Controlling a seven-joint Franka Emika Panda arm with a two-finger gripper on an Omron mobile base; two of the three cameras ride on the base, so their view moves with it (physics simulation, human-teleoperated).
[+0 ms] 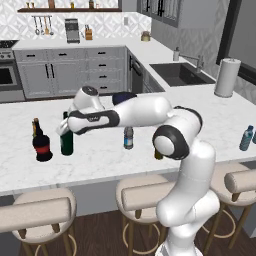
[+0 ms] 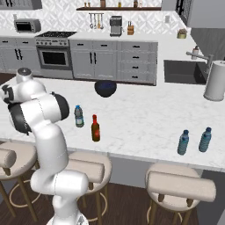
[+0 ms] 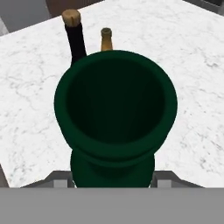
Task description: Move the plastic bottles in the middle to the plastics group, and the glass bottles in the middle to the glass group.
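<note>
My jaws are clamped on the neck of the dark green bottle (image 1: 66,141), which stands upright on the tabletop (image 1: 100,155) at the left, just beside the squat black bottle (image 1: 42,146) and the slim brown bottle (image 3: 106,40) of the glass group. The small clear water bottle (image 1: 128,138) stands mid-tabletop, with the amber bottle with the red top (image 2: 95,128) just to its right. Two light blue plastic bottles (image 2: 183,142) stand close together at the far right, near the tabletop's near edge.
</note>
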